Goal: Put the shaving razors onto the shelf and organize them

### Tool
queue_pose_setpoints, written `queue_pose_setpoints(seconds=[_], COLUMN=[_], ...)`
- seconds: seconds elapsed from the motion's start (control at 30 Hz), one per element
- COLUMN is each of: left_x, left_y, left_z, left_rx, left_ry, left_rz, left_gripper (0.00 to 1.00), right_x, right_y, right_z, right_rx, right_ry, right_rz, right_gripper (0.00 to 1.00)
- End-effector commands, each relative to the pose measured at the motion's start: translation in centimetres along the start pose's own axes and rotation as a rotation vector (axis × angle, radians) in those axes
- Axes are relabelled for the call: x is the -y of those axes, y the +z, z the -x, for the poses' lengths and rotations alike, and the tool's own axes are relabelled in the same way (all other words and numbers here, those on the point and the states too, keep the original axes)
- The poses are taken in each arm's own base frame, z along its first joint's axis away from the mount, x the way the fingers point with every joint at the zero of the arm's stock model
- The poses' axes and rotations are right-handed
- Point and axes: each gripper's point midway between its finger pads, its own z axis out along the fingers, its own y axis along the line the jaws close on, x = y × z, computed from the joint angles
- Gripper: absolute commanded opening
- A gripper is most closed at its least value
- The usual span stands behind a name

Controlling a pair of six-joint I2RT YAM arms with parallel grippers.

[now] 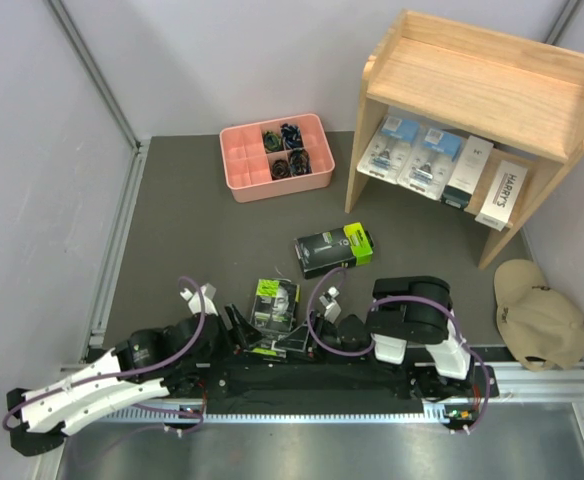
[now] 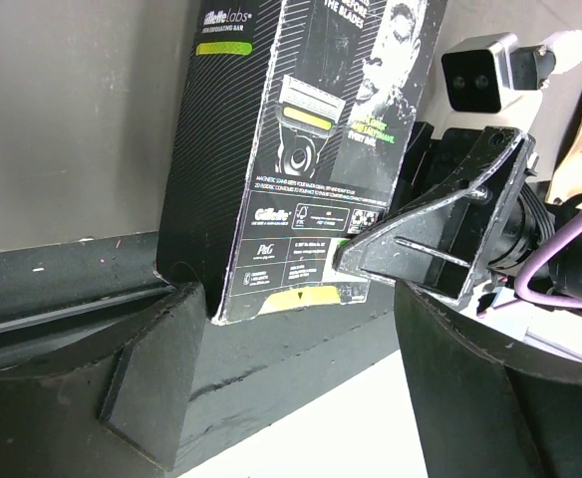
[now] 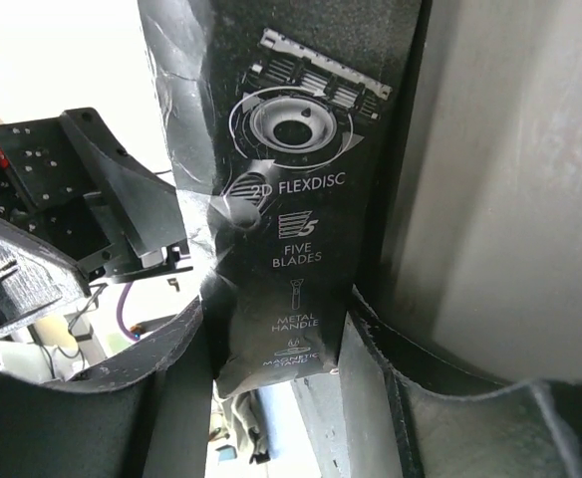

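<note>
The Gillette Labs razor box (image 1: pixel 275 303), black with a lime-green end, sits in the lower middle of the top view, just in front of the arm bases and between the two grippers. The right gripper (image 3: pixel 276 319) is clamped on it: in the right wrist view its two fingers (image 3: pixel 171 388) press against opposite long edges of the box's lower end, and the black card looks creased where it is pinched. The left gripper (image 2: pixel 296 309) has its jaws wide apart. In the left wrist view the box stands upright in the gap between them, close to the finger at the lower left of the frame and just short of the one at the lower right, so it is not gripped from this side. One finger of the right gripper shows in the right centre of that view, against the box's edge.

A second black box with a lime-green end (image 1: pixel 334 250) lies flat on the dark table mat (image 1: pixel 192 240) at the centre of the top view, apart from both arms. The wooden shelf (image 1: pixel 482 80) stands at the upper right. Its lower tier holds a row of four packs: two blue-card blister packs (image 1: pixel 389 148) (image 1: pixel 431 158) side by side, then a slim white box (image 1: pixel 469 170), then a white Harry's box (image 1: pixel 501 194) at the right end. The top tier shows bare wood.

A pink divided tray (image 1: pixel 247 160) with small dark items is at upper centre, and a tan cap (image 1: pixel 539 315) lies at the right edge
</note>
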Motion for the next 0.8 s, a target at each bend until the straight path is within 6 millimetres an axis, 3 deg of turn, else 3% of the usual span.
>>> queue_pose_setpoints(seconds=[0.0, 0.2, 0.27, 0.3, 0.37, 0.4, 0.43, 0.47, 0.5, 0.57, 0.77], left_x=[2.0, 3.2, 3.7, 4.3, 5.0, 5.5, 5.9, 6.6, 7.1, 8.5, 12.2], left_y=[-1.6, -4.7, -5.4, -6.1, -6.6, -7.1, -7.3, -7.7, -7.8, -8.6, -10.5], left_z=[1.3, 4.0, 4.7, 5.1, 5.6, 5.9, 6.0, 6.4, 6.5, 7.0, 8.9], left_rx=[0.039, 0.138, 0.164, 0.177, 0.195, 0.203, 0.208, 0.219, 0.225, 0.243, 0.316], left_ry=[-0.019, 0.013, 0.02, 0.025, 0.035, 0.048, 0.057, 0.055, 0.073, 0.077, 0.173], left_rz=[-0.059, -0.073, -0.084, -0.105, -0.125, -0.141, -0.152, -0.179, -0.19, -0.238, -0.321], left_gripper=[0.8, 0.8, 0.8, 0.8, 0.81, 0.81, 0.81, 0.81, 0.81, 0.81, 0.82], right_x=[-3.5, -4.4, -6.2, -4.8, -7.9, -6.6, -7.2, -9.9, -8.9, -12.3, -16.3], right_y=[-0.5, -0.3, 0.1, 0.3, 0.7, 0.8, 0.9, 1.1, 1.0, 1.1, 0.4], right_z=[0.5, 0.2, 0.0, -0.2, -0.1, 0.0, 0.0, 0.4, 0.7, 1.3, 3.9], right_rx=[0.017, -0.007, -0.019, -0.039, -0.035, -0.048, -0.047, -0.034, -0.038, -0.015, 0.081], right_ry=[-0.041, -0.112, -0.162, -0.183, -0.256, -0.28, -0.306, -0.365, -0.392, -0.457, -0.562], right_rz=[0.133, 0.105, 0.122, 0.043, 0.081, -0.008, -0.019, 0.015, -0.061, -0.037, -0.114], right_gripper=[0.2, 0.18, 0.17, 0.17, 0.15, 0.15, 0.13, 0.12, 0.11, 0.1, 0.09])
